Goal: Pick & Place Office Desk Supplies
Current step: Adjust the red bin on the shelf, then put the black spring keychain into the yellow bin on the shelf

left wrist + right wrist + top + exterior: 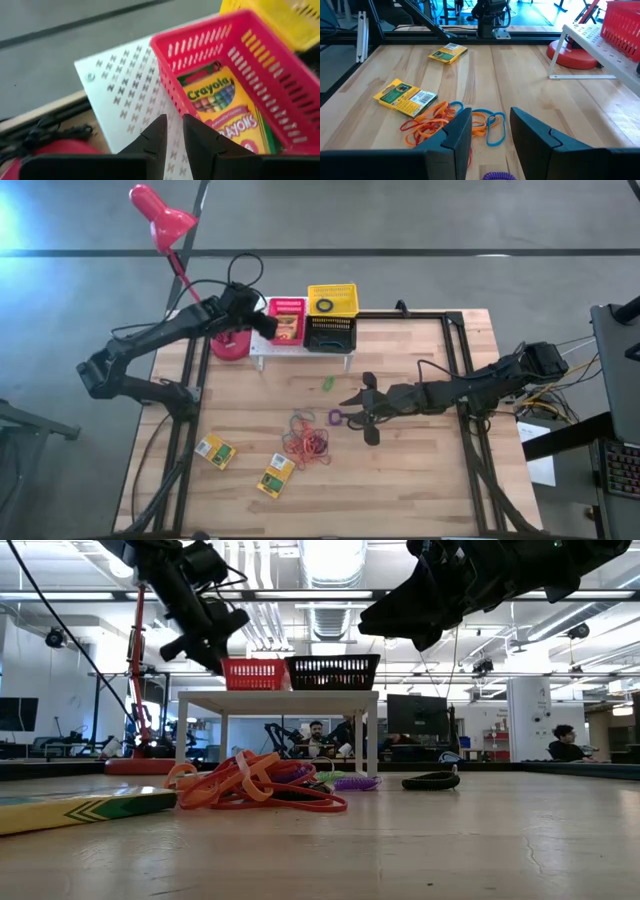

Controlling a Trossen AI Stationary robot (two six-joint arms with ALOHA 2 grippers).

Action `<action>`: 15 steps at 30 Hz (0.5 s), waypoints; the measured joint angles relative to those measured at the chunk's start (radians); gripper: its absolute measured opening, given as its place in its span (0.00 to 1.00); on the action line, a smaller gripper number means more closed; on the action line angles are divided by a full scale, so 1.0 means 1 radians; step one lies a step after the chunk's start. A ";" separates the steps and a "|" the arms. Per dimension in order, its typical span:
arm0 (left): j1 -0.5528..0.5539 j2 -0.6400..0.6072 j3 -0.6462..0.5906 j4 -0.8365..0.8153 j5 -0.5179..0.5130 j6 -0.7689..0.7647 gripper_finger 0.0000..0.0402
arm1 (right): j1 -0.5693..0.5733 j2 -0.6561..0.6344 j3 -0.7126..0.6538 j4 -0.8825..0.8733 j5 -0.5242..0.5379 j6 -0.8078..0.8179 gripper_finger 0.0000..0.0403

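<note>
Red plastic basket on the white perforated rack at the far edge of the pale wooden worktop already holds one flat yellow-and-green crayon box. I have the left hand poised above the rack just beside that basket, its dark fingers nearly together with only a thin slit between them and nothing in their grasp. My reading: a drop into the basket is done, and this arm must now go back for more.

Two more small yellow-and-green boxes lie near the worktop's front edge, one to the left and the other just beside a loose tangle of thin orange-red rubber bands. A little purple ring sits just right of that tangle. The yellow basket and the black basket stand next to the red one.

My right hand hovers at mid-worktop close to the purple ring, fingers slightly apart and empty. Next, I judge, it must lower over the ring or bands and close, while the left reopens and reaches for a box.
</note>
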 joint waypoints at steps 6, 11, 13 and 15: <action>0.000 -0.002 0.005 -0.003 -0.009 0.019 0.17 | 0.000 0.000 -0.001 -0.001 0.000 0.003 0.32; 0.003 -0.034 0.045 -0.115 -0.068 0.063 0.17 | 0.000 0.000 -0.008 -0.015 0.000 0.004 0.32; 0.001 -0.058 0.061 -0.177 -0.087 0.063 0.17 | 0.000 0.000 -0.013 -0.042 -0.005 0.003 0.32; -0.014 -0.092 0.062 -0.216 -0.091 0.063 0.17 | 0.000 0.000 -0.015 -0.096 -0.006 0.003 0.32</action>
